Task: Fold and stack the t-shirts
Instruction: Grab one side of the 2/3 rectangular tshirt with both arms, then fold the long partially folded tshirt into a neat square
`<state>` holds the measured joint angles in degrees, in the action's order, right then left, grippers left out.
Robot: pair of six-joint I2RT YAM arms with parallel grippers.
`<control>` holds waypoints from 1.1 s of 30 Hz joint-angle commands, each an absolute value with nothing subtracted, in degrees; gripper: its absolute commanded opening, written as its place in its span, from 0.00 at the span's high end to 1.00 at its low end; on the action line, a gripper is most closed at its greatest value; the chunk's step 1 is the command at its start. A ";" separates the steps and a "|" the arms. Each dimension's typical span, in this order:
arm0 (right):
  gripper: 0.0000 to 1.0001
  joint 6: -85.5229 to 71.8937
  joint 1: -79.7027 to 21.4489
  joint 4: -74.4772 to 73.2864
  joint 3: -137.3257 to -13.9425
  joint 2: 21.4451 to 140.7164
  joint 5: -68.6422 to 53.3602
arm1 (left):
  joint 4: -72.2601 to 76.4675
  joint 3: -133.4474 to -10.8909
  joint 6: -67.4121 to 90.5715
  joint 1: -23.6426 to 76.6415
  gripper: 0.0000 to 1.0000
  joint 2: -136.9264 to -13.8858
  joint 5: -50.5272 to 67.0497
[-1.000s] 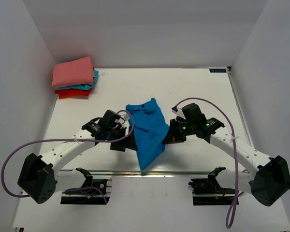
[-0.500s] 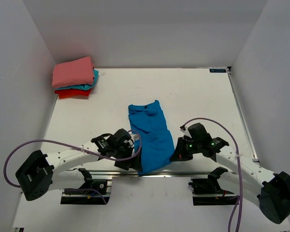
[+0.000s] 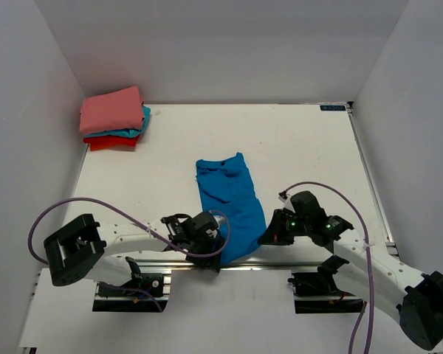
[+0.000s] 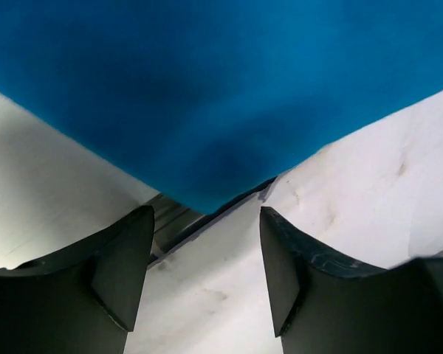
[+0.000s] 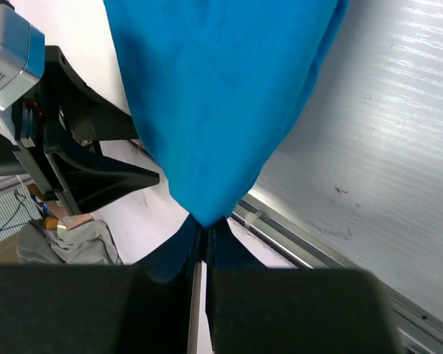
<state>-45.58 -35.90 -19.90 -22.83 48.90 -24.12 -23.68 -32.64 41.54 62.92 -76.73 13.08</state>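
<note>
The royal-blue t-shirt (image 3: 225, 199) lies as a long strip down the middle of the table, its near end at the front edge. My left gripper (image 3: 210, 254) is at its near left corner; in the left wrist view the gripper (image 4: 204, 221) is open and empty, with the shirt's corner (image 4: 207, 88) just ahead of the fingertips. My right gripper (image 3: 269, 236) is at the near right edge, and in the right wrist view it (image 5: 204, 225) is shut on a corner of the shirt (image 5: 221, 88). Folded salmon-pink (image 3: 112, 109), teal (image 3: 136, 129) and red (image 3: 107, 142) shirts form a pile at the far left.
A metal rail (image 3: 280, 264) runs along the white table's (image 3: 303, 147) front edge, and the shirt's near end reaches it. White walls close in the left, right and back. The left arm's black gripper shows in the right wrist view (image 5: 81, 162).
Both grippers moved toward the front edge, drawing the blue shirt from a bunched hang into a long flat strip. My left gripper now stands open at the shirt's near corner.
</note>
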 commanded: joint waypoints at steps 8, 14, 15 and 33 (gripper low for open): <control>1.00 -49.04 -35.86 -17.84 -21.45 44.91 -22.41 | -19.25 -36.12 42.18 66.62 0.52 -79.98 6.42; 1.00 -49.13 -36.03 -18.02 -21.45 44.56 -22.94 | -26.00 -40.07 44.91 67.15 1.00 -76.82 0.10; 1.00 -48.87 -35.77 -18.19 -21.71 44.47 -22.94 | -27.76 -40.69 44.91 67.15 1.00 -74.82 -0.43; 1.00 -39.56 -35.33 -25.49 -44.73 56.24 -8.36 | -50.54 -57.83 51.77 62.41 1.00 -68.99 -22.76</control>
<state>-42.06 -35.75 -25.02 -40.32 54.13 -13.04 -46.02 -54.59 49.17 63.96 -69.60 -15.33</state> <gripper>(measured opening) 0.030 0.026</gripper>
